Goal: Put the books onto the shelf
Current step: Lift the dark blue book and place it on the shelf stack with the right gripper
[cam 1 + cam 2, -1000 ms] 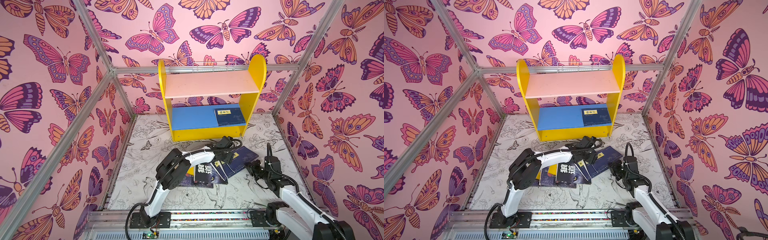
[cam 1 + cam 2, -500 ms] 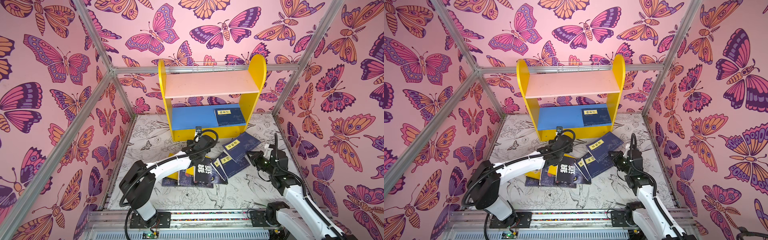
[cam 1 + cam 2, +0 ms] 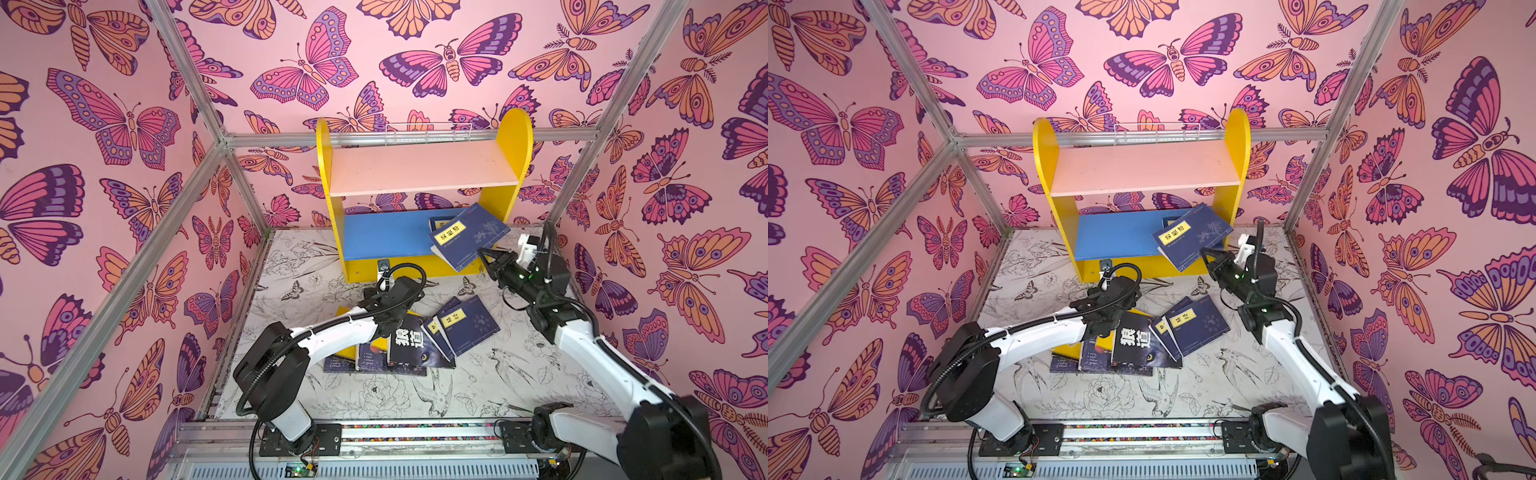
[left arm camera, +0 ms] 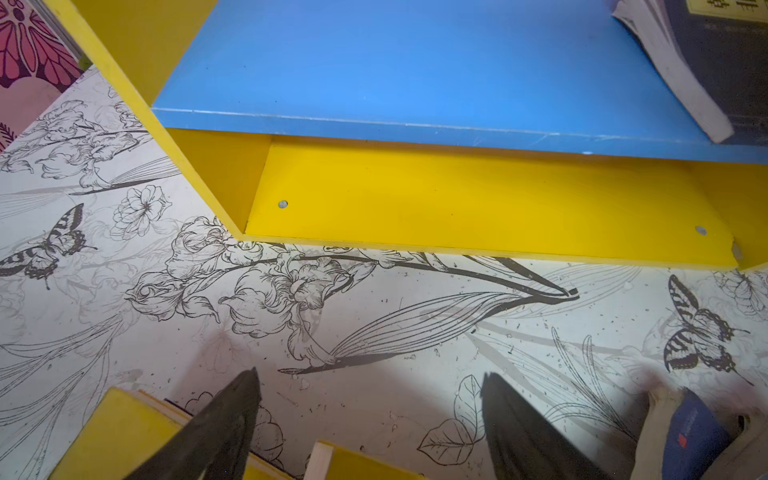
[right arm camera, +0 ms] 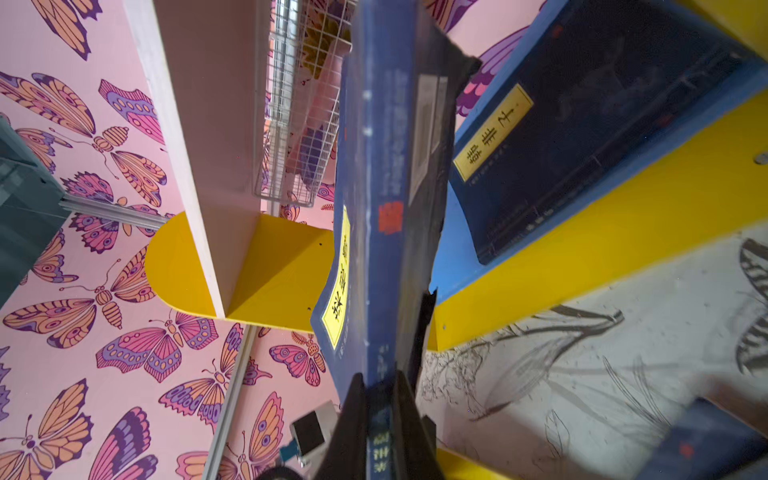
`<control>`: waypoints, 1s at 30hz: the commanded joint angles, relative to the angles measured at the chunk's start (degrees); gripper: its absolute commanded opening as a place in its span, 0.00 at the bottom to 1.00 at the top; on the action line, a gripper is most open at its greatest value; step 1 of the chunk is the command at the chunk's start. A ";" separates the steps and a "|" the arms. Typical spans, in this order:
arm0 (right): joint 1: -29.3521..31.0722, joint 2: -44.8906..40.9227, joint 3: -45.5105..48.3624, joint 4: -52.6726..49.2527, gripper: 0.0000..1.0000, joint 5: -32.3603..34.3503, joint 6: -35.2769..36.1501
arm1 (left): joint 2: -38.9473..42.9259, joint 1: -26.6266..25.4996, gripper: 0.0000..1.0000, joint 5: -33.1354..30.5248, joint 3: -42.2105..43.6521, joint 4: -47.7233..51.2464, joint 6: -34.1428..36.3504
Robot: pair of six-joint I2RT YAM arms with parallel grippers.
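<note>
**Delivering a navy paperback to the lower tier**

A thin navy-blue paperback with a yellow title label [image 3: 469, 237] is clamped at its near edge by the right gripper [image 3: 484, 254]. It is held tilted at the right end of the small two-tier shelf with yellow rounded side panels [image 3: 514, 141], over the blue lower board [image 3: 386, 237]. A second navy paperback [image 5: 582, 145] already lies flat there.

The left gripper [image 4: 370, 399] is spread wide and empty above the flower-printed mat [image 4: 374, 332], beside the loose pile of paperbacks [image 3: 419, 338].

Judged next: the held book is to be advanced beneath the pale pink upper board [image 3: 419, 168], levelled and released, with clearance kept from the yellow panel.
</note>
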State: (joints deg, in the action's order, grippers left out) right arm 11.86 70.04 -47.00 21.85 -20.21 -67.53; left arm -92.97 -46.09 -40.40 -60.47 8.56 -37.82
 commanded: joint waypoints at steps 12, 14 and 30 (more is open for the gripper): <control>1.85 28.56 -15.76 23.28 0.00 15.74 -8.85 | 0.01 0.21 0.84 1.89 1.93 -0.43 0.17; 2.50 30.05 -16.41 23.90 0.00 18.10 -9.52 | -0.15 0.21 0.83 1.79 1.76 -0.40 0.46; 7.29 31.56 -14.78 12.64 0.03 27.42 -14.49 | 0.07 0.56 0.83 2.05 2.15 -0.38 0.73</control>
State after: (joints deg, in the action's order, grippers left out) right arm 18.22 100.84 -61.54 34.06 4.40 -79.68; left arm -92.97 -46.02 -38.39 -59.31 8.51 -37.56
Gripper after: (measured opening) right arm 0.082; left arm 0.834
